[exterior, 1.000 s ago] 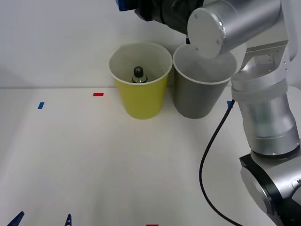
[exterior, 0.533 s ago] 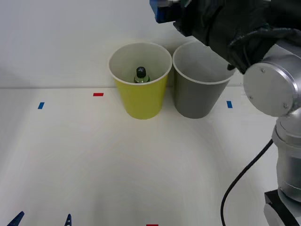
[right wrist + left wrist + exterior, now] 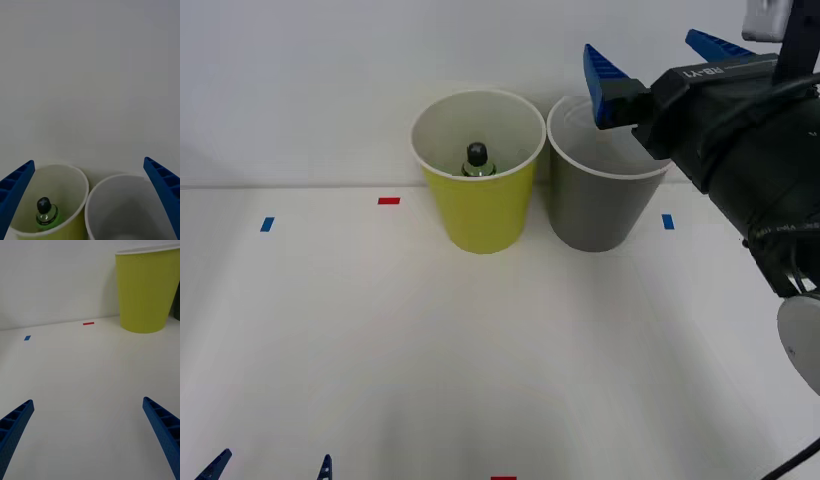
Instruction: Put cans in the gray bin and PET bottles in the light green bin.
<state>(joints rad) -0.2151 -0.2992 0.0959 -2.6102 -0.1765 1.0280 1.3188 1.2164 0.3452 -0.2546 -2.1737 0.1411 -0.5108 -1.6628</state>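
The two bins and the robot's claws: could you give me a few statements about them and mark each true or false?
1. The small green bottle stands inside the yellow-green bin. True.
2. The gray bin is tipped over on the table. False: it stands upright beside the yellow-green bin.
3. The right claw is open and holds nothing. True.
4. The right claw is down inside the yellow-green bin. False: it hangs above the gray bin's rim.
5. The left claw grips the bottle. False: it is open and empty, low over the bare table.
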